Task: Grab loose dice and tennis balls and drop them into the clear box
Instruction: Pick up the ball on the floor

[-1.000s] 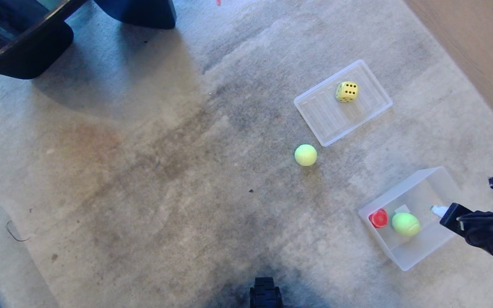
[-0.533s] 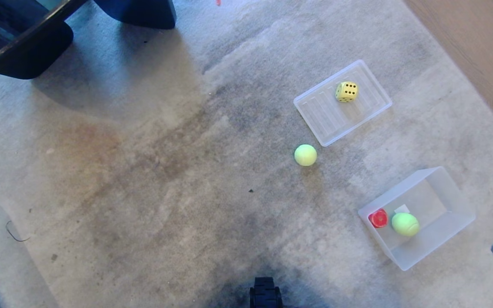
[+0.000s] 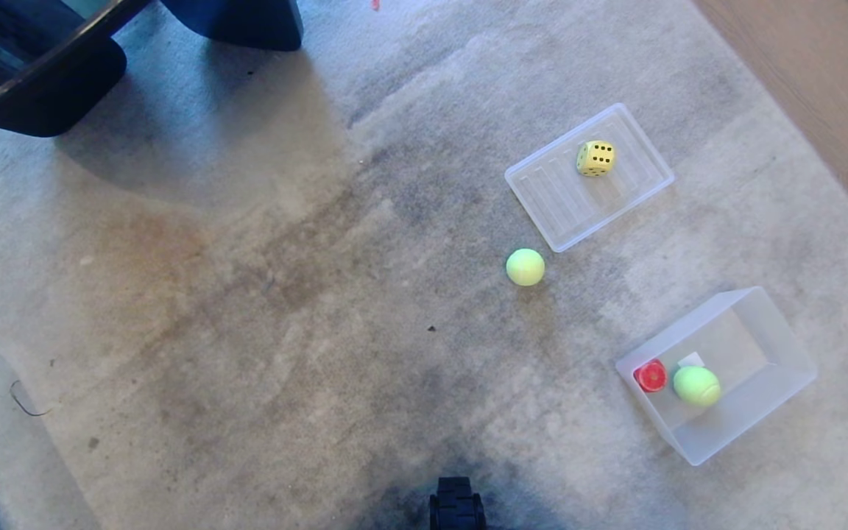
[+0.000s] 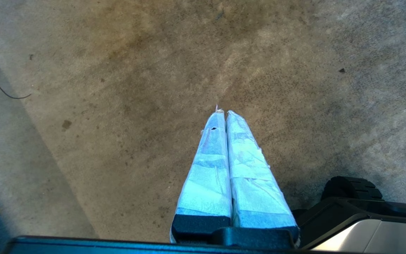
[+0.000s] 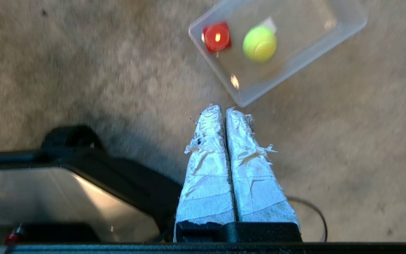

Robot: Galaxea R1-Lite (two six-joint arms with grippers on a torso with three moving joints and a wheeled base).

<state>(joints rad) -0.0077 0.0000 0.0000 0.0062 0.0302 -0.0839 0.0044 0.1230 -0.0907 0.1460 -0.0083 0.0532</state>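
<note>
Carpet (image 3: 262, 309), worn and stained, carries everything. The clear box (image 3: 785, 346) sits toward the carpet's near right corner, set at an angle. Inside it, a red die (image 3: 650, 375) lies in the corner nearest the carpet's middle, and a tennis ball (image 3: 696, 386) rests just beside the die; a small white label (image 3: 690, 359) shows on the box bottom near both. A second tennis ball (image 3: 525, 266) lies loose on the bare carpet, between the box and a flat ribbed clear lid (image 3: 556, 202) farther toward the far right. A yellow die (image 3: 595, 158) with black dots rests on that lid, near its middle. Neither arm appears in the head view. The left tool (image 4: 221, 113) hangs above bare carpet, its two taped fingers (image 4: 210, 165) pressed together with nothing between them. The right tool (image 5: 221, 108) hangs over the carpet just outside the box's near wall, its frayed taped fingers (image 5: 256, 169) likewise clenched and empty. Dark furniture bases (image 3: 48, 88) stand at the carpet's far left corner, and a strip of wood floor (image 3: 821, 73) runs past the carpet's right edge.
</note>
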